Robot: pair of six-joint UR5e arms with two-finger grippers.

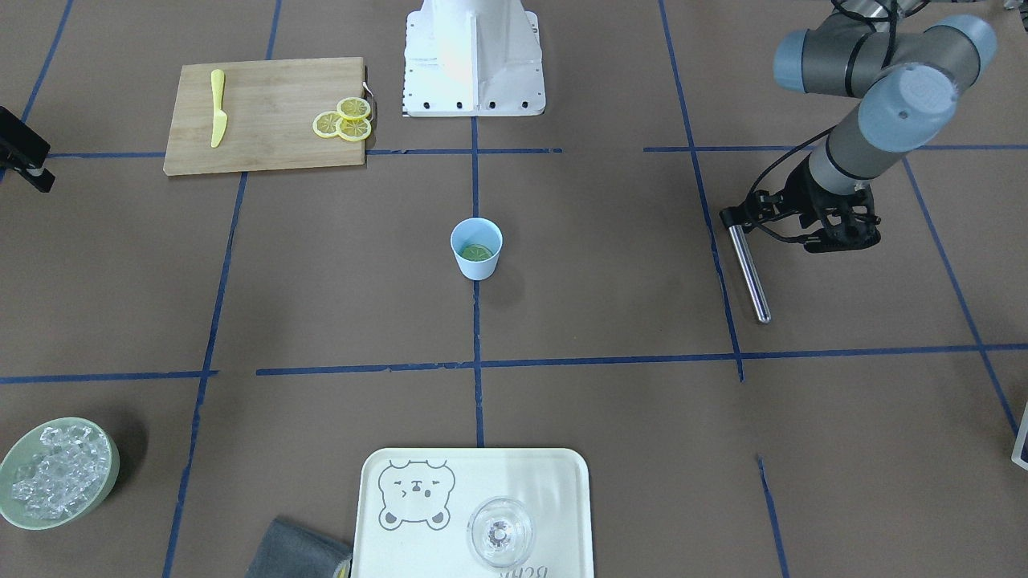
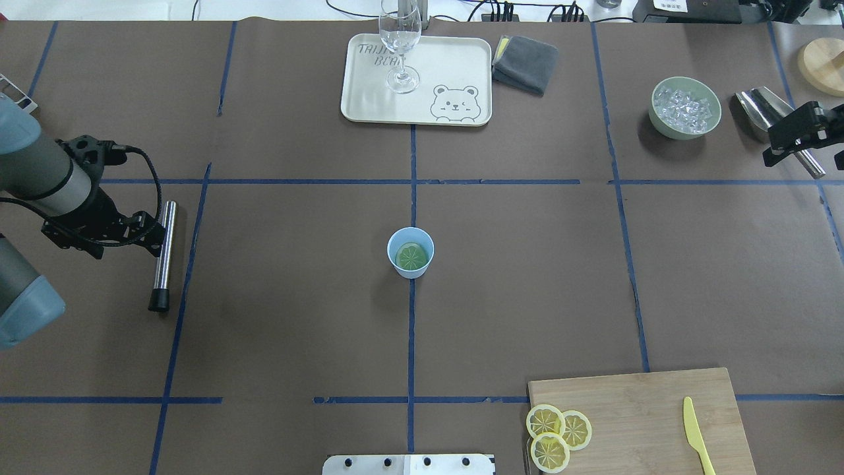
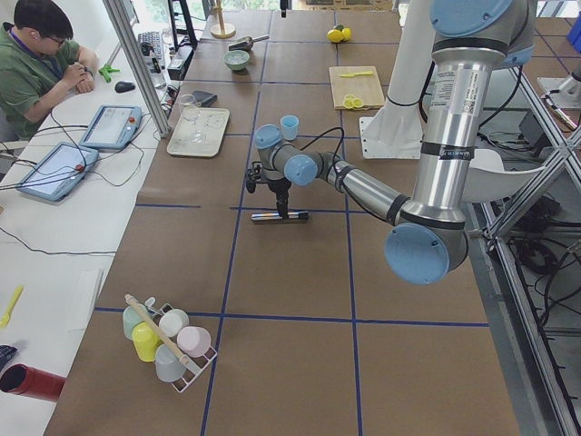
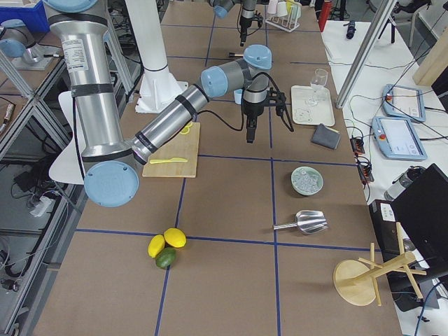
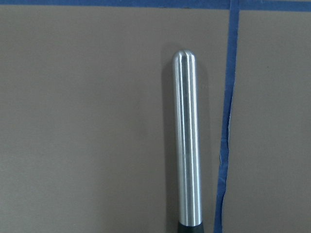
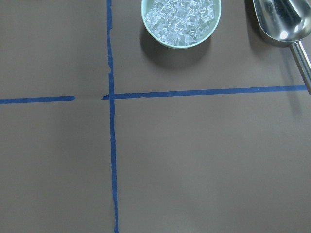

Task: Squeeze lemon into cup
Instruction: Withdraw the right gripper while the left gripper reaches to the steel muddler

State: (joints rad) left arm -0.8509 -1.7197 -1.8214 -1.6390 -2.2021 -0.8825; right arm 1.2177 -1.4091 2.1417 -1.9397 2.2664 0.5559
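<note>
The light-blue cup (image 2: 410, 253) (image 1: 476, 249) stands upright at the table's centre. A green lemon slice (image 2: 411, 256) (image 1: 475, 253) lies flat inside it. Three more lemon slices (image 2: 557, 432) (image 1: 344, 119) overlap on the corner of a wooden cutting board (image 2: 646, 415). My left gripper (image 2: 112, 231) (image 1: 835, 233) hovers over a steel rod with a black end (image 2: 163, 254) (image 5: 187, 145) that lies on the table far left of the cup. Its fingers are open. My right gripper (image 2: 791, 135) hangs at the far right by the ice bowl, also open.
A yellow toy knife (image 2: 697, 435) lies on the board. A pale-green bowl (image 2: 659, 119) of ice and a metal scoop (image 2: 765, 109) sit at the far right. At the far edge, a cream tray (image 2: 369, 99) holds a clear stemmed glass (image 2: 400, 39), with a grey cloth (image 2: 525, 63) beside it.
</note>
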